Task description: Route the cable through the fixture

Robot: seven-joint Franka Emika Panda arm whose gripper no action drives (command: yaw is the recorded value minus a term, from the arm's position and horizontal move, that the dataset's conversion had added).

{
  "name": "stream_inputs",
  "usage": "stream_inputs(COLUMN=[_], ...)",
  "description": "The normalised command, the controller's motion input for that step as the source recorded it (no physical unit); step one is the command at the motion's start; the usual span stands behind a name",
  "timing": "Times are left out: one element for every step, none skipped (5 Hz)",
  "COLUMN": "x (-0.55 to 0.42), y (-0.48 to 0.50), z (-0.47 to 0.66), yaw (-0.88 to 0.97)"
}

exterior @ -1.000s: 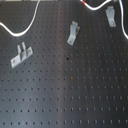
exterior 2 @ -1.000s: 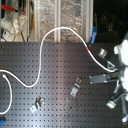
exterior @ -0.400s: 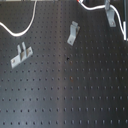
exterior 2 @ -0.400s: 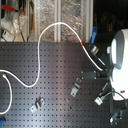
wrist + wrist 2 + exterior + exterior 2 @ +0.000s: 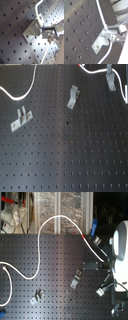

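At the board's edge, the gripper (image 5: pixel 44 30) seems, though blurred, to pinch the cable (image 5: pixel 37 11) beside the fixture (image 5: pixel 31 30); a sideways pull could drag the cord off the clip.

On the black perforated bench (image 5: pixel 70 159), a kinked silver clip (image 5: pixel 73 97) stands near the middle. The two-pronged clip (image 5: pixel 20 119) sits left of it, the slim fixture (image 5: pixel 110 78) upper right. The white cable (image 5: pixel 27 89) curves above the two-pronged clip.
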Motion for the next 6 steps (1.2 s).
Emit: stream_inputs(x=[0.137, -0.01, -0.035, -0.088, -0.15, -0.175], y=[0.154, 0.127, 0.025, -0.058, -0.16, -0.207], z=[0.32, 0.33, 0.28, 0.32, 0.29, 0.29], yaw=[0.0, 0.0, 0.12, 0.0, 0.0, 0.0])
